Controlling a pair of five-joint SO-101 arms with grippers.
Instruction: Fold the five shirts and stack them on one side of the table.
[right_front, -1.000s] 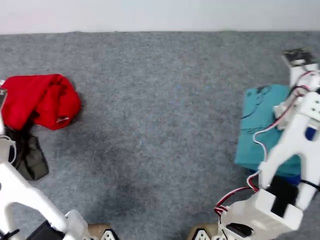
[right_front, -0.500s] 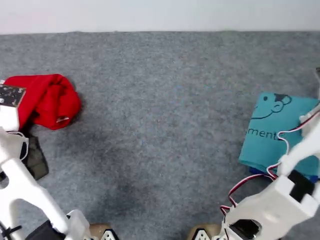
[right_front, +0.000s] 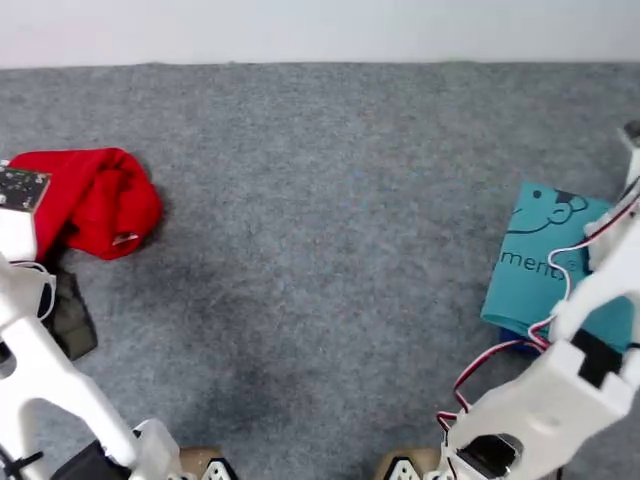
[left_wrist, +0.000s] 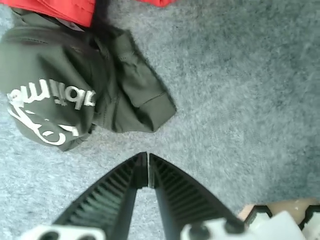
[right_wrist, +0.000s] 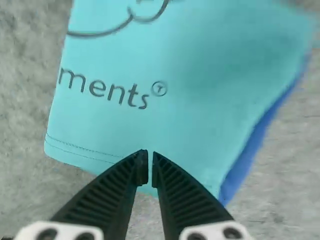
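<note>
A crumpled red shirt (right_front: 95, 200) lies at the table's left side, partly over a dark olive shirt (right_front: 68, 315) with white print (left_wrist: 75, 95). A strip of the red shirt (left_wrist: 60, 10) borders the olive one in the left wrist view. My left gripper (left_wrist: 148, 170) is shut and empty, above bare carpet beside the olive shirt. At the right side, a folded teal shirt (right_front: 545, 265) rests on a blue shirt (right_front: 512, 340). My right gripper (right_wrist: 148, 167) is shut and empty over the teal shirt's (right_wrist: 190, 75) near edge, with the blue shirt (right_wrist: 255, 150) peeking out underneath.
Grey carpet (right_front: 330, 230) covers the table, with a wide open stretch between the two piles. A white wall (right_front: 320, 30) runs along the far edge. The arm bases (right_front: 400, 468) stand at the near edge.
The right arm has shifted slightly toward the right edge, uncovering the teal shirt's print. The left arm has moved in slightly.
</note>
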